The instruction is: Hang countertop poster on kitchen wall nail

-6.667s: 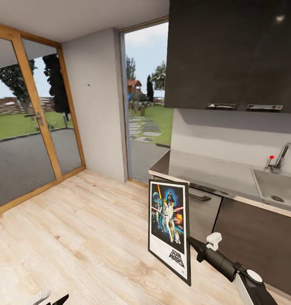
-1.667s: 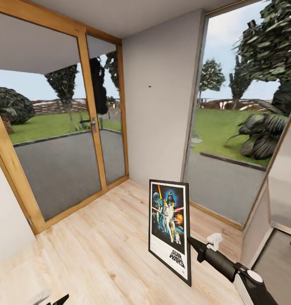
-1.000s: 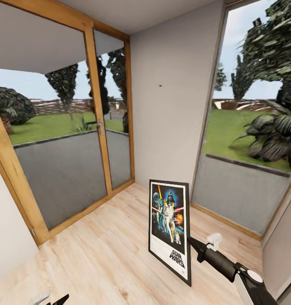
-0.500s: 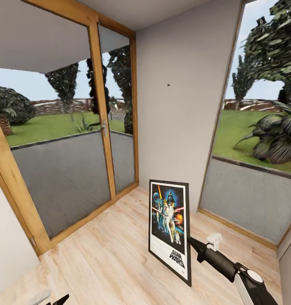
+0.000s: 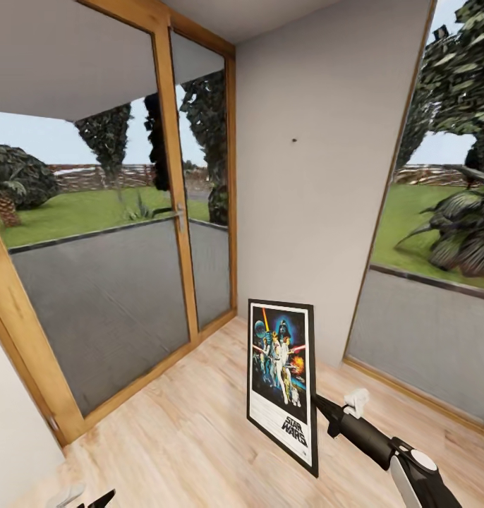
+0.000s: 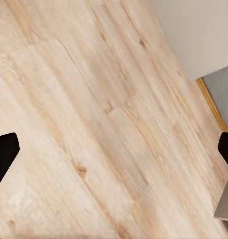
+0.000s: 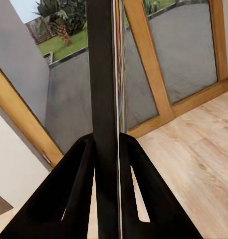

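Poster (image 5: pixel 282 383) held upright and clear of the wooden floor (image 5: pixel 178 430), front face toward the head camera, black frame pinched edge-on at its right side between both fingers of the right pincer (image 7: pixel 108 149), closed on that edge. Wall nail (image 5: pixel 294 140) seen as a small dark dot high on the pale grey wall (image 5: pixel 305 212), well above the poster's top edge and well apart from it. Wall flanked by a wood-framed glass door (image 5: pixel 122 282) on one side and a tall window (image 5: pixel 439 282) on the other. Left pincer (image 6: pixel 114 154) spread wide, empty, pointed down at the floor. Risks, as judged from this moment: a grasp on one thin edge only, so likely rotation or slip of the frame under a fast lift or swing; a corner strike against wall or door frame on approach, enough to lever the poster out of the fingers; a very small nail, hidden behind the poster once raised, hence a probable miss and a fall on release; hanging point on the poster's back not visible.
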